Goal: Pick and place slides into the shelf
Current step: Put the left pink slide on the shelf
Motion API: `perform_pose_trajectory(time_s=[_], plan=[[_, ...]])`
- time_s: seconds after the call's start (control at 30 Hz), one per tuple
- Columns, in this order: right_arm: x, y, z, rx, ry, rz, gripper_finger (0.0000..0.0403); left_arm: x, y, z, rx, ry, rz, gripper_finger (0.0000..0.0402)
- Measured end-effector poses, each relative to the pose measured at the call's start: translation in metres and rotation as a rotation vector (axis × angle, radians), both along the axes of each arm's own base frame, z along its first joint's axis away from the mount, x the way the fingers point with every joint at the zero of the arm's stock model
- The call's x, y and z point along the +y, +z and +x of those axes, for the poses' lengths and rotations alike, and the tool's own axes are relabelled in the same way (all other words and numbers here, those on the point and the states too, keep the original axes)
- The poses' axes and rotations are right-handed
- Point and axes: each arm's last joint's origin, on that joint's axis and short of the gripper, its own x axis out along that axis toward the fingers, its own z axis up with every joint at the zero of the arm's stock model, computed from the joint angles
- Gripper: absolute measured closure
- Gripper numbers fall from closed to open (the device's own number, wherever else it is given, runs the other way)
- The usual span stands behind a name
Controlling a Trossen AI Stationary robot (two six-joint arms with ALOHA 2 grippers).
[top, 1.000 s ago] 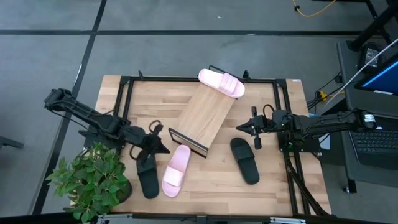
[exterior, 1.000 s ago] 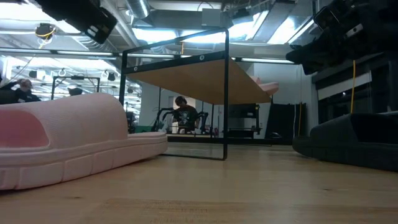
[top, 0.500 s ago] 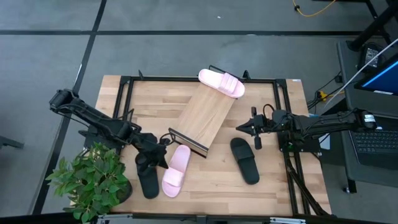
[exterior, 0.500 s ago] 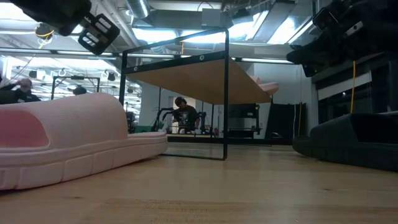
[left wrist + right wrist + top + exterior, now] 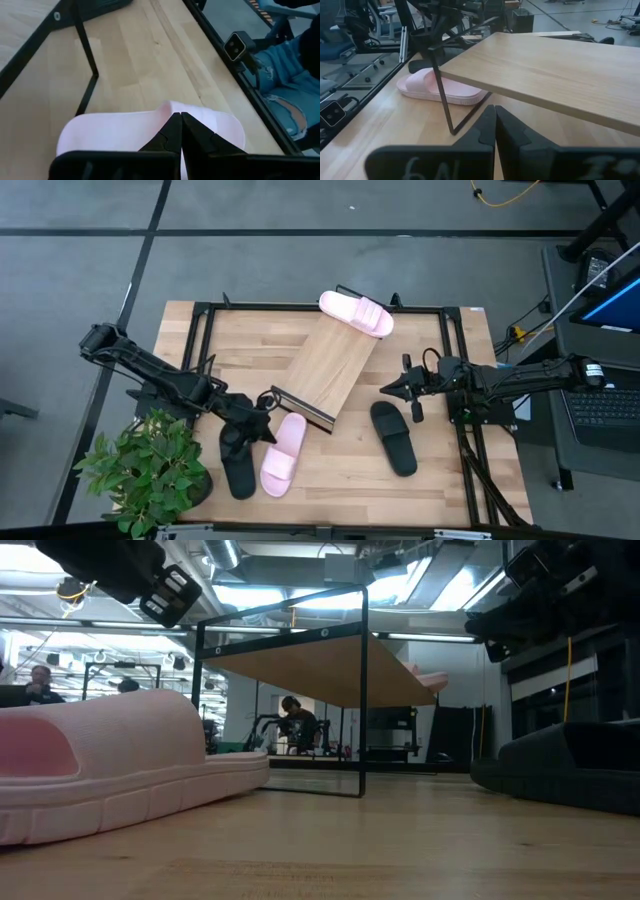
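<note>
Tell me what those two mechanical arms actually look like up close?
Both are slim, matte black, jointed limbs with black cables looped along them. The left end effector and the right end effector each taper to two flat dark fingers like a narrow beak. The right one's base carries pale scrawled markings.

Left fingers (image 5: 176,131) closed; right fingers (image 5: 494,125) closed

One slide (image 5: 357,314) lies on the shelf's (image 5: 325,367) top end.
</note>
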Motion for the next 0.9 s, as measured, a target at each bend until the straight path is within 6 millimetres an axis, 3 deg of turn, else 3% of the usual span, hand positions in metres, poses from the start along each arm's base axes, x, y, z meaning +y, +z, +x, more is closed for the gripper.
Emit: perform_pose_trajectory(time_s=[0.47, 0.7, 0.9], plan=[[0.0, 0.002, 0.0, -0.021, -0.001, 0.003, 0.0395, 0.0, -0.002, -0.002, 0.029, -0.028, -0.011, 0.0298], [0.001, 0.002, 0.0, -0.018, 0.04, 0.035, 0.0395, -0.002, -0.006, 0.001, 0.046, -0.034, -0.01, 0.0288], [0.001, 0.002, 0.0, -0.019, 0.041, 0.031, 0.0395, -0.008, -0.033, 0.013, 0.15, -0.036, 0.03, 0.0288]])
